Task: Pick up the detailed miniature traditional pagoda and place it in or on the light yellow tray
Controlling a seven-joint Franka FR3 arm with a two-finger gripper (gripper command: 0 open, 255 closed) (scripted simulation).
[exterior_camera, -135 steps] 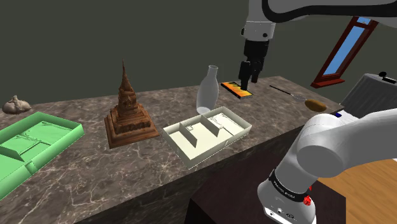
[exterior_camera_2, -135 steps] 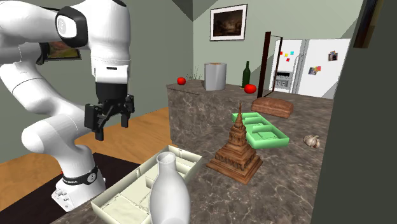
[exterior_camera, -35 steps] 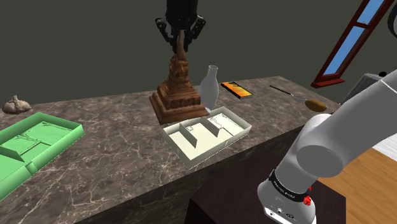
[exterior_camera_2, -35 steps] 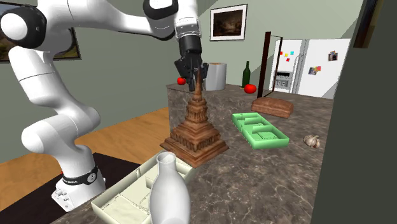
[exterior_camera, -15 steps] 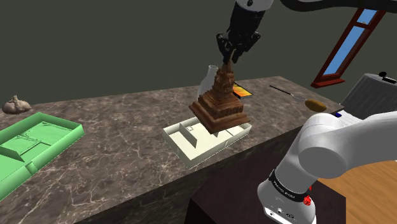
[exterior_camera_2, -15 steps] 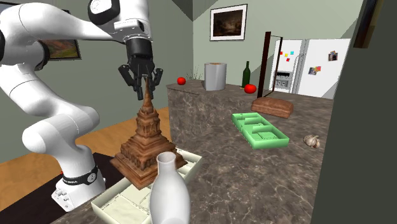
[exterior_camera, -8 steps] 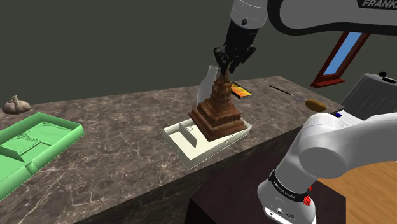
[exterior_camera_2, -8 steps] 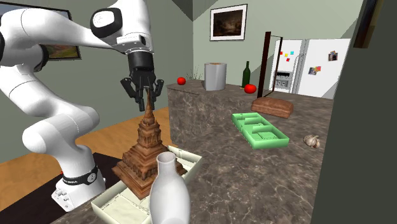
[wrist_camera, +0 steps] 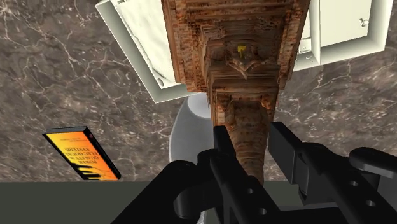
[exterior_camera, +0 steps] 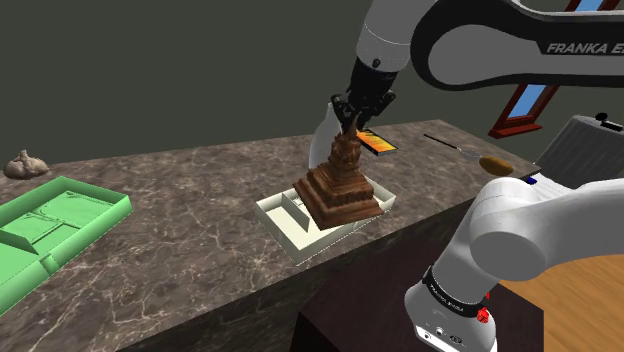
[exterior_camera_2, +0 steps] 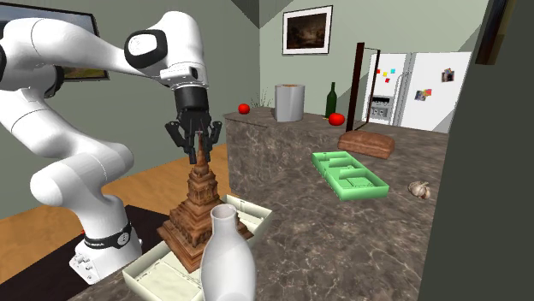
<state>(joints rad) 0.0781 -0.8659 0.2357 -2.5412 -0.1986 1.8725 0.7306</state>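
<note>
The brown tiered pagoda (exterior_camera: pixel 340 187) hangs with its base just above the pale yellow tray (exterior_camera: pixel 292 238), over the tray's half nearer the shoulder view's right, leaning slightly. My gripper (exterior_camera: pixel 350 122) is shut on its thin spire from above. In the second exterior view the gripper (exterior_camera_2: pixel 199 152) grips the spire tip, the pagoda (exterior_camera_2: pixel 198 209) hanging just above the tray (exterior_camera_2: pixel 161 270). The wrist view looks down the spire: both fingers (wrist_camera: pixel 222 141) clasp it, with the pagoda's tiers (wrist_camera: pixel 235 57) and the tray's rim (wrist_camera: pixel 140 44) beyond.
A white bottle (exterior_camera: pixel 322 140) stands just behind the tray, close to the pagoda. An orange book (exterior_camera: pixel 375 142) lies past it. A green tray (exterior_camera: pixel 50 225) sits at the counter's left end, a garlic-like bulb (exterior_camera: pixel 22 163) behind it. A potato (exterior_camera: pixel 495 164) lies far right.
The gripper has come down and slightly leftward in the shoulder view, lowering the pagoda toward the tray, its base still just above it.
</note>
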